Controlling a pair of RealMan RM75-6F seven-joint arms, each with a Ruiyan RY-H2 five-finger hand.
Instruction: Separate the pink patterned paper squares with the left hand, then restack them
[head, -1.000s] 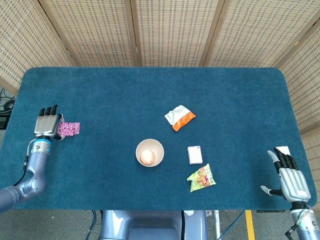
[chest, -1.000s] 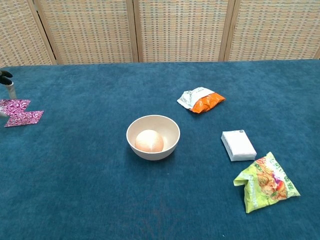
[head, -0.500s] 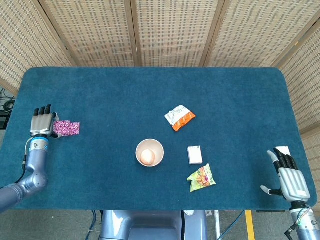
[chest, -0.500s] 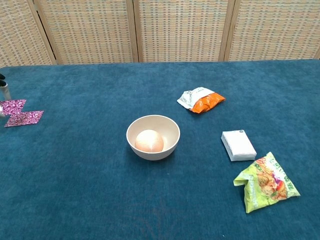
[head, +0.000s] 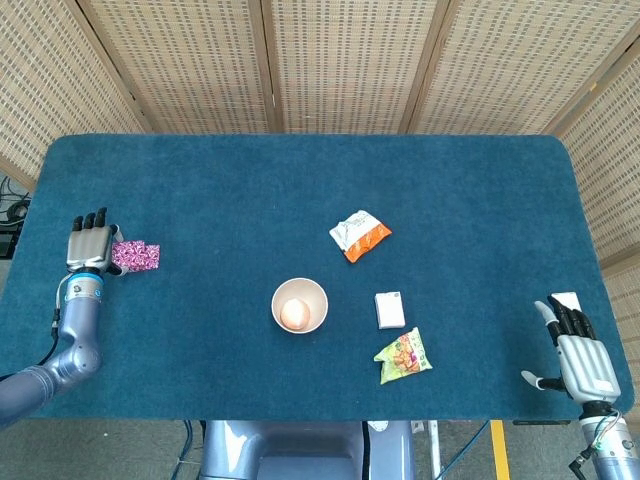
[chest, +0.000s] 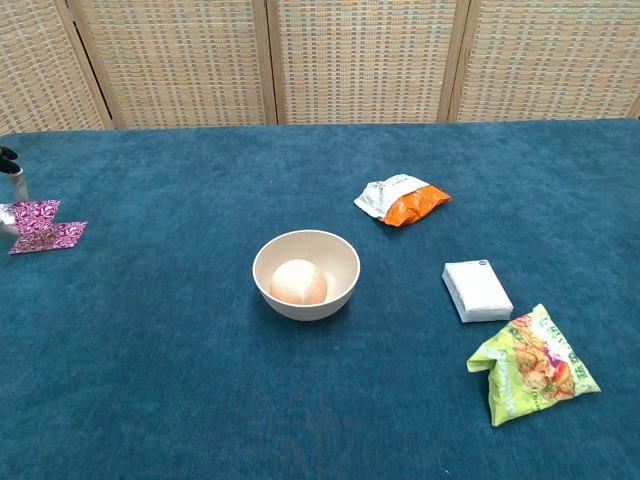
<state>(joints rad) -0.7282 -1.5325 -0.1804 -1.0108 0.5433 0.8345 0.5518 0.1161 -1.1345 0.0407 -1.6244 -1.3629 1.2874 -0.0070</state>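
Our left hand (head: 88, 245), fingers extended, holds one pink square just above the other at the bench's (head: 300, 180) left edge; they are offset, overlapping. We judge restacking underway; next, release the held square onto the other.

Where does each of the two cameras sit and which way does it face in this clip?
Head view: high above the near table edge, looking steeply down on the whole table; both arms show, left hand at the pink paper squares, right hand at the near right corner.
Chest view: lower, looking forward across the table toward the woven screens; only fingertips of the left hand show.
Shared: squares, bowl, orange packet, white box, green packet.
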